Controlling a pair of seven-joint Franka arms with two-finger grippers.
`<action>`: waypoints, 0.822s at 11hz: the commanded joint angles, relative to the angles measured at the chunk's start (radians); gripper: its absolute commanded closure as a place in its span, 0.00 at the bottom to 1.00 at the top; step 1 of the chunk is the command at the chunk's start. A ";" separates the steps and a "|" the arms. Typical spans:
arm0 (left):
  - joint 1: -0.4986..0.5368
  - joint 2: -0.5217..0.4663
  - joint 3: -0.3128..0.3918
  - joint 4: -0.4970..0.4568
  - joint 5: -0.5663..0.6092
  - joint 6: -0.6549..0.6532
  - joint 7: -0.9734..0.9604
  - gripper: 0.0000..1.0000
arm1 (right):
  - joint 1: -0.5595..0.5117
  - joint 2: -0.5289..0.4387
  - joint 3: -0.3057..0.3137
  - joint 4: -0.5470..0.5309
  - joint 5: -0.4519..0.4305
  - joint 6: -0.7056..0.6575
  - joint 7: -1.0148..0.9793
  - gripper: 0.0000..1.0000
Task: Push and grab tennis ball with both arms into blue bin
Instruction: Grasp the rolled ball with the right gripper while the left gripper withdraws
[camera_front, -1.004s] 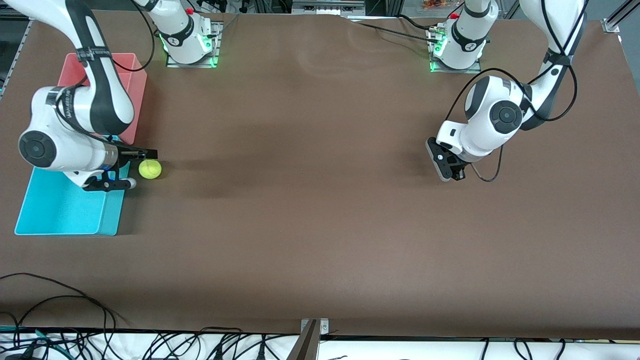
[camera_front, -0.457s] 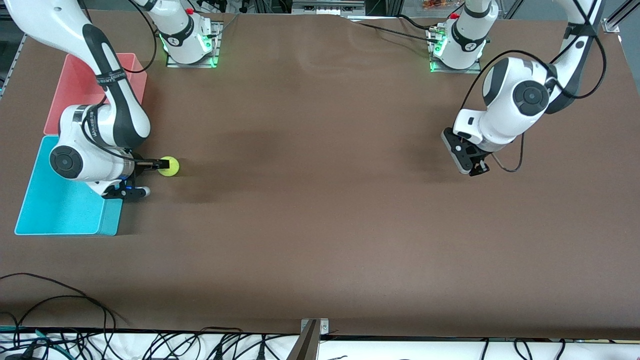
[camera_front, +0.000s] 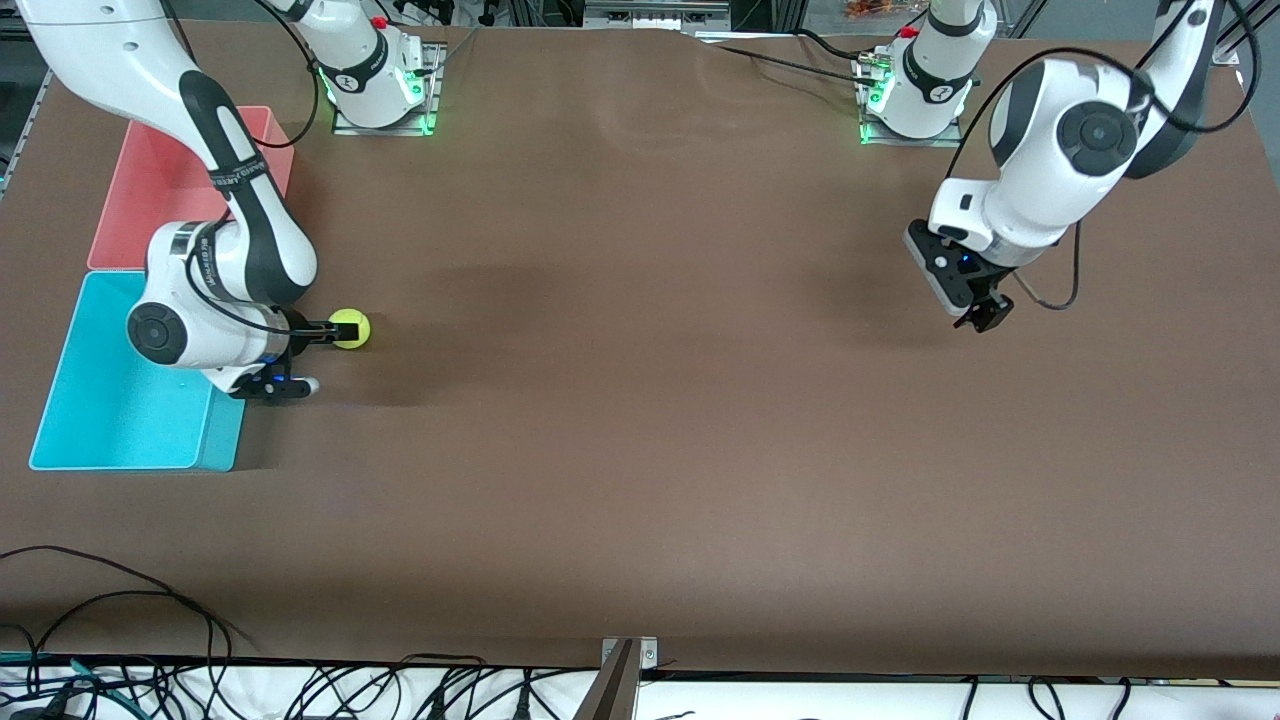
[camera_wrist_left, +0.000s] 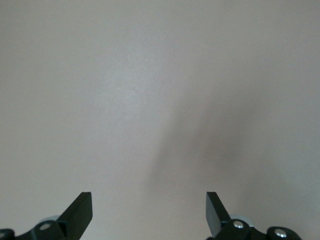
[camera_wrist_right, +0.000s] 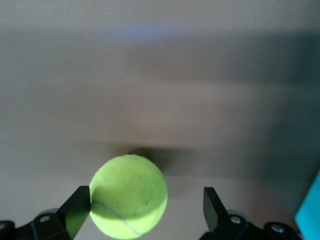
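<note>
The yellow-green tennis ball lies on the brown table a short way from the blue bin, toward the left arm's end. My right gripper is low at the ball and open. In the right wrist view the tennis ball sits between the spread fingers, against one finger and apart from the other. My left gripper hangs over bare table near the left arm's end. Its fingers are open with nothing between them.
A pink bin stands against the blue bin, farther from the front camera. The right arm's elbow and wrist hang over both bins. Cables lie along the table's front edge. Both arm bases stand at the back edge.
The ball has rolled away from the blue bin toward the left arm's end, and my right gripper followed it. The left arm drew back toward its base.
</note>
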 joint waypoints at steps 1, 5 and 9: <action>0.015 -0.114 -0.003 -0.030 0.018 -0.013 0.001 0.00 | -0.009 0.007 0.016 -0.022 0.022 0.024 0.009 0.00; 0.018 -0.162 0.000 0.026 0.018 -0.013 0.004 0.00 | -0.007 0.033 0.029 -0.027 0.039 0.024 0.009 0.00; 0.043 -0.159 0.047 0.189 0.016 -0.195 -0.021 0.00 | -0.007 0.068 0.032 -0.028 0.042 -0.008 0.010 0.00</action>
